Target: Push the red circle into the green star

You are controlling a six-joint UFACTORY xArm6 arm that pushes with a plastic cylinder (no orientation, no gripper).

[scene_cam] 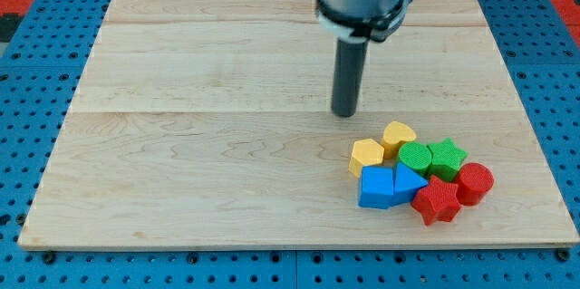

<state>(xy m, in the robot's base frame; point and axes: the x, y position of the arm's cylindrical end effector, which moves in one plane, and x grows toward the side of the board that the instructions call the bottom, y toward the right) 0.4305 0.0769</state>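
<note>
Camera view: eight ridged blocks are clustered at the wooden board's (181, 171) lower right; two yellow, two blue, two green, two red. The red circle (476, 182) is touching the green star (447, 155), near the right edge; my tip (344, 113), a bare rod without jaws, is set above-left, apart.

Only one cam. It looks down at a slant from the near edge of the wooden board (181, 162), facing across it, mid-range: whole board fits, blue pegboard (36, 17) round it. My arm enters from view's top.
</note>
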